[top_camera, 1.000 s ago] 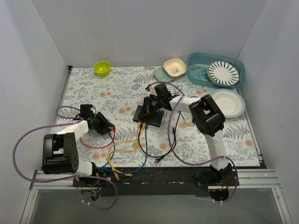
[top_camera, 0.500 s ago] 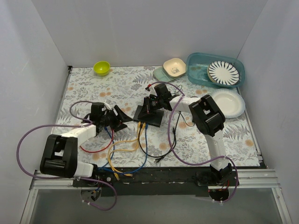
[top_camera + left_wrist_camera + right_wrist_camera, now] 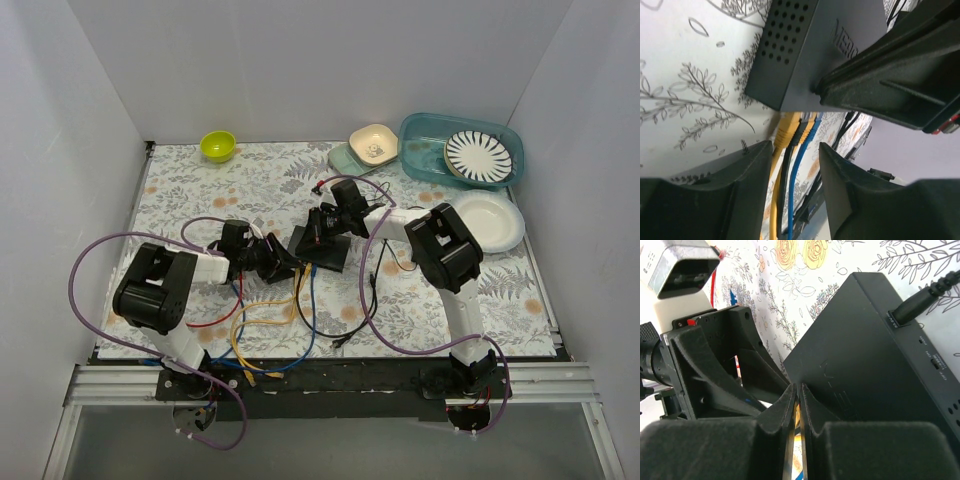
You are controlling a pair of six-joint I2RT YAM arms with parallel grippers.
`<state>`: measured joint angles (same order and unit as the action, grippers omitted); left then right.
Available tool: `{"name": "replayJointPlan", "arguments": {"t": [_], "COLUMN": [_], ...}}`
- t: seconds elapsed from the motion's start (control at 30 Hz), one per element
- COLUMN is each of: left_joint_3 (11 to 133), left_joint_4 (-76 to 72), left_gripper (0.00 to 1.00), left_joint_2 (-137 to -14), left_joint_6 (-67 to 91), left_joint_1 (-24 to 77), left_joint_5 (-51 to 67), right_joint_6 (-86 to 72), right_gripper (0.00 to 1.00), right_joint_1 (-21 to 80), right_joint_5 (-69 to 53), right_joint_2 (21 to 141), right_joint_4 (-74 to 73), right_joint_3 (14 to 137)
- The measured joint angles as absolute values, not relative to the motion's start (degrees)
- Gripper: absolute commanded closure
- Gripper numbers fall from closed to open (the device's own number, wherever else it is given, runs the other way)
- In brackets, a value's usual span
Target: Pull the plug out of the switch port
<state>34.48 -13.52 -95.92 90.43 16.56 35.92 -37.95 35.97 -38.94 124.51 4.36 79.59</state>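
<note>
Four plugs show in the sockets along the near edge of the switch (image 3: pixel 805 55): two yellow plugs (image 3: pixel 786 127), black plug (image 3: pixel 799 134) and blue plug (image 3: pixel 812 125), side by side, all seated. Nothing is pulled yet.

Switch position: flat on the floral mat, mid-table, with its socket edge toward the arm bases.

Left gripper (image 3: pixel 795 150): fingers spread, at the switch's near-left corner, just short of the socket edge. The plugs and their cables run through the gap between the fingers. One yellow plug lies closest to one finger; contact cannot be confirmed from the wrist view. No grip made.

Right gripper (image 3: pixel 799 395): fingers pressed together with nothing between them, tips down on the top face of the switch. Judged to be bracing the box against a pull.

Power cord (image 3: pixel 920 300) is plugged into the switch's far edge, away from the work.

Progress, as judged: approach and bracing are done. Left to do: advance to the switch edge, close on one plug body, draw it straight out away from the switch. Which plug is intended cannot be told.
</note>
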Motion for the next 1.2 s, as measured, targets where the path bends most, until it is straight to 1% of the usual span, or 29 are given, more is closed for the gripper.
{"name": "replayJointPlan", "arguments": {"t": [0.2, 0.63, 0.83, 0.97, 1.0, 1.1, 1.2], "left_joint_3": [34.68, 34.96, 35.73, 35.9, 35.94, 36.47, 37.47], "left_joint_4": [-15.9, -15.97, -18.22, -19.2, -19.4, -20.03, -20.1], "left_gripper": [0.63, 0.65, 0.64, 0.57, 0.52, 0.48, 0.48], "left_joint_2": [-97.27, -97.78, -99.59, -100.09, -100.09, -100.09, -100.16], "left_joint_6": [92.4, 94.41, 96.99, 98.17, 98.35, 98.35, 97.41], "left_joint_1": [16.62, 16.73, 16.73, 16.6, 16.53, 15.99, 15.09], "left_joint_5": [34.65, 33.19, 33.26, 33.3, 33.3, 33.04, 31.79], "right_joint_6": [-37.91, -37.6, -37.56, -37.56, -37.56, -37.56, -37.56], "right_gripper": [0.85, 0.87, 0.87, 0.87, 0.87, 0.87, 0.87], "right_joint_1": [35.94, 35.64, 35.11, 34.79, 34.76, 34.68, 34.61], "right_joint_5": [-38.48, -36.75, -36.21, -36.21, -36.21, -36.23, -36.23], "right_joint_2": [123.63, 122.17, 121.56, 121.47, 121.45, 121.45, 121.45], "right_joint_4": [4.49, 3.99, 4.1, 4.12, 4.12, 4.12, 4.12], "right_joint_3": [78.43, 77.01, 76.12, 75.94, 75.94, 75.94, 75.94]}}
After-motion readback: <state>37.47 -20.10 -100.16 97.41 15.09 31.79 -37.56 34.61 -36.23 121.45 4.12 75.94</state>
